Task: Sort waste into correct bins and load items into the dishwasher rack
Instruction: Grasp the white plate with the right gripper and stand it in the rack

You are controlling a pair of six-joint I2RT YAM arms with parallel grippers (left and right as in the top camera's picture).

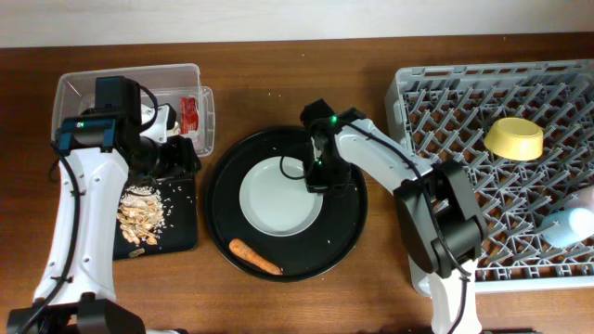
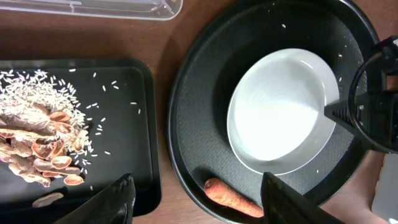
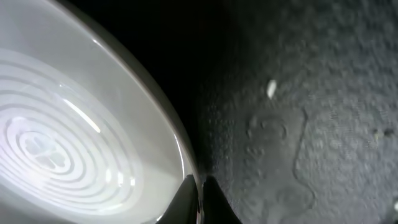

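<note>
The white plate (image 1: 278,197) lies flat in the middle of the big round black tray (image 1: 348,223) on the bench (image 1: 278,56). The right claw (image 1: 317,172) is at the far right rim of the plate. Seen up close, its two tips are squeezed on that rim, one tip over the plate and one on the tray side. An orange carrot (image 1: 255,257) lies in the same round tray, at its near edge, just beside the plate but not touching it. To the left sits the flat black tray (image 1: 181,223) with a pile of nut shells and crumbs (image 1: 141,215) in it. The left claw (image 1: 179,156) hangs over the far right end of this flat tray, its fingers spread wide with nothing between them. Farther back on the left is the clear tub (image 1: 200,79), and a red wrapper (image 1: 189,113) is inside it. On the right side of the bench stands the big grey rack (image 1: 445,93), with a yellow bowl (image 1: 514,138) in it.
</note>
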